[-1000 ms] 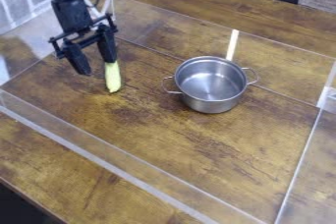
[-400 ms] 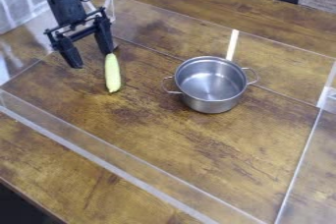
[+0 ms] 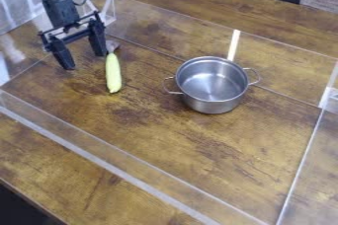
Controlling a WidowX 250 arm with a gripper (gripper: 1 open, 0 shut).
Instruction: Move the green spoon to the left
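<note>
The green spoon (image 3: 113,70) lies flat on the wooden table, its yellow-green handle pointing toward the camera and its small silver bowl at the far end near the gripper. My gripper (image 3: 79,55) stands just left of the spoon, pointing down, open with both black fingers spread wide. Nothing is between the fingers. The right finger (image 3: 98,42) is close to the spoon's far end; whether it touches the spoon I cannot tell.
A round steel pot (image 3: 211,82) with side handles stands to the right of the spoon. A clear acrylic wall (image 3: 158,160) rims the work area, with an upright edge (image 3: 235,43) behind the pot. White tiles (image 3: 16,12) rise at the far left.
The gripper has moved left and away from the spoon, which now lies free on the table. The spoon and pot have stayed in place.
</note>
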